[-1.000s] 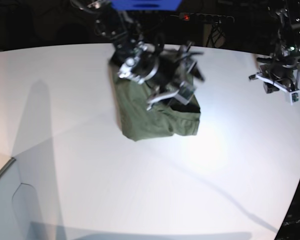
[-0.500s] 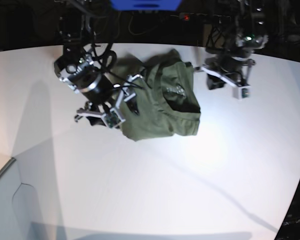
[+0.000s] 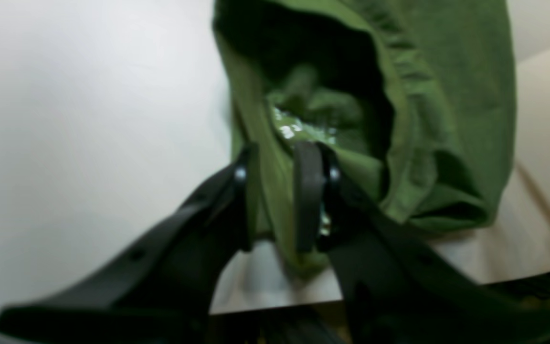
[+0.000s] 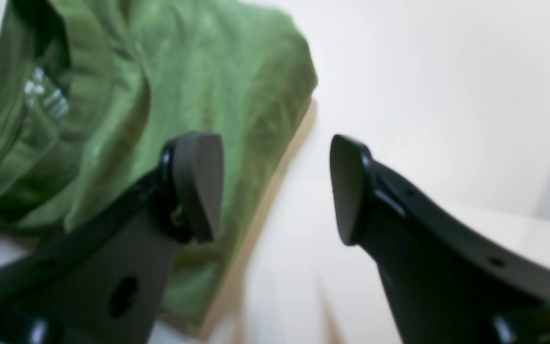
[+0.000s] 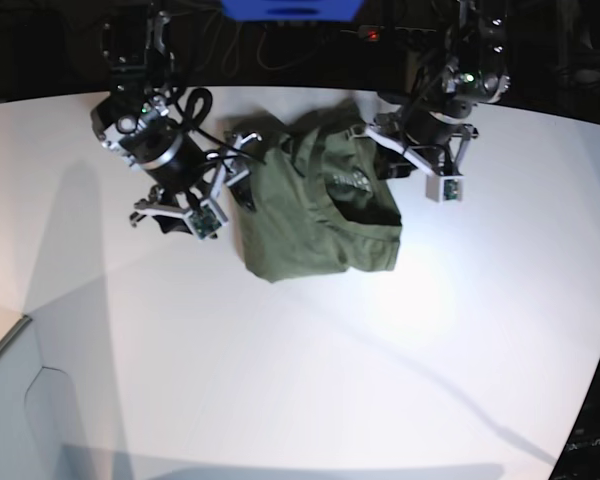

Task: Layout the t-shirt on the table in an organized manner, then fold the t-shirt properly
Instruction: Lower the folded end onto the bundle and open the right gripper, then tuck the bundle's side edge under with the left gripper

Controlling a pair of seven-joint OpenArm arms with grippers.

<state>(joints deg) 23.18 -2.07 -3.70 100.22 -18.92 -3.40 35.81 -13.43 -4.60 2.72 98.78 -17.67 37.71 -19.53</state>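
Holding nothing between slightly open jaws, the left gripper (image 3: 280, 200) is hovering above the t-shirt's edge while the right gripper (image 4: 275, 186) is hovering released, cloth just beside its fingertips on the table (image 5: 310, 370)

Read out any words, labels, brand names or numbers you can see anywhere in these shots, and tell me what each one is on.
Pale print inside the neck of the t-shirt: shows in all three views, too blurred and small to read.
Nothing else carries readable text: none on the table, none on either end effector.
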